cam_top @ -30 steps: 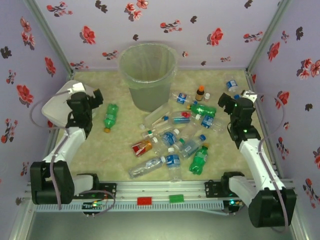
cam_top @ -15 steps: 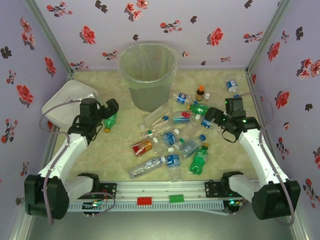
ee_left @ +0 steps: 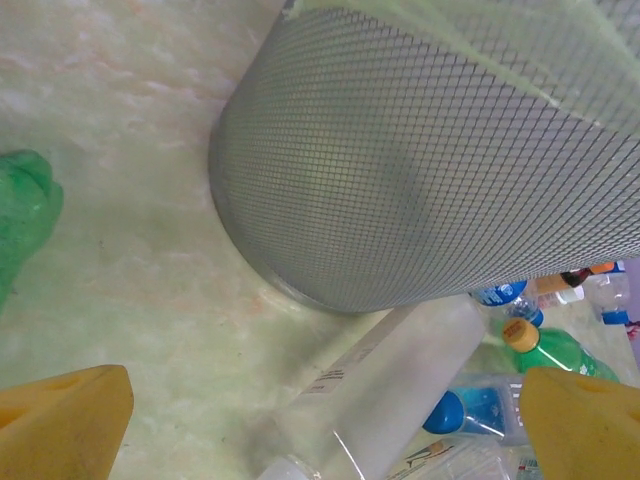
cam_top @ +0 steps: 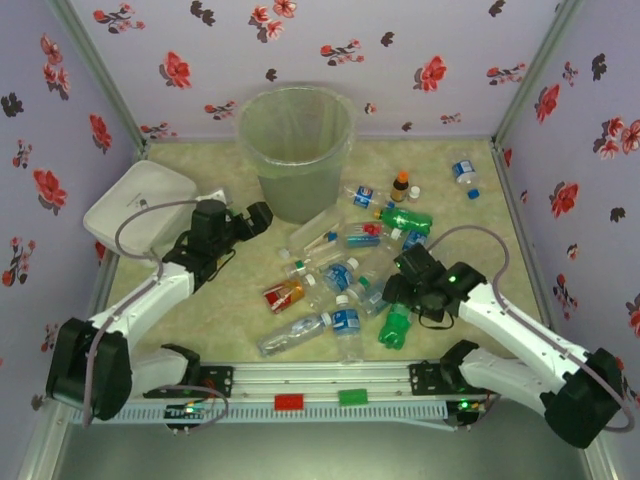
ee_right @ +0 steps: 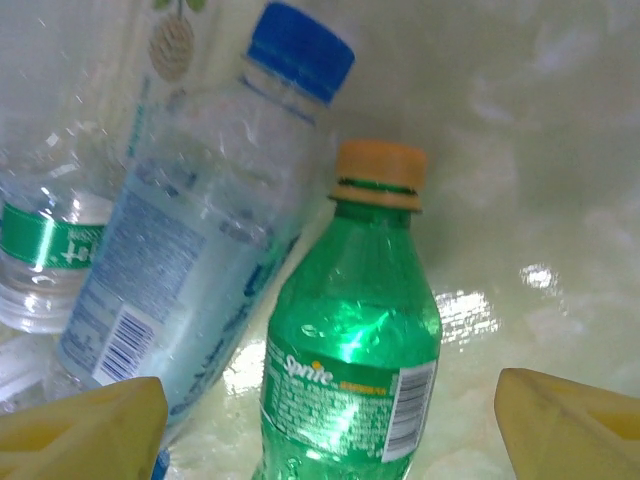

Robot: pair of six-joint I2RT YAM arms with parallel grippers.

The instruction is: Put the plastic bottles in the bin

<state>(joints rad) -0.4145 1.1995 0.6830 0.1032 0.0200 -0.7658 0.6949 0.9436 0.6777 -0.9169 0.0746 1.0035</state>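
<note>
Right gripper (ee_right: pixel 325 430): wide, astride green bottle (ee_right: pixel 350 330), no contact; long axis 12-to-6 in wrist view, cap at 12; bin (cam_top: pixel 296 150) at 11 in top view; left gripper (cam_top: pixel 257 216) wide, farther.

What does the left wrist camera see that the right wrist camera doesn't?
Left wrist, not right: the bin's grey mesh wall and a clear bottle lying at its foot. Right wrist, not left: a green Sprite bottle up close, label readable, beside a blue-capped bottle. Both: yellow jaws standing apart at the bottom corners, over the pale table.
</note>
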